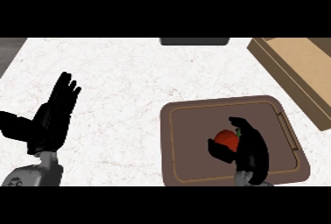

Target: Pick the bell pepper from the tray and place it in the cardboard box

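Note:
A red bell pepper [226,138] with a green stem sits on the brown tray [194,113] at the lower right. My right hand [251,151] is on the tray with its fingers and thumb curled round the pepper, hiding the pepper's right side. The cardboard box [301,70] lies at the upper right, beyond the tray, its far end cut off by the view's edge. At the left my left hand [53,116] rests open over the counter, fingers up.
The white speckled counter [129,78] stretches between the hands. A dark object [195,41] sits at the counter's far edge, top centre. A dark strip [9,52] borders the counter at the upper left.

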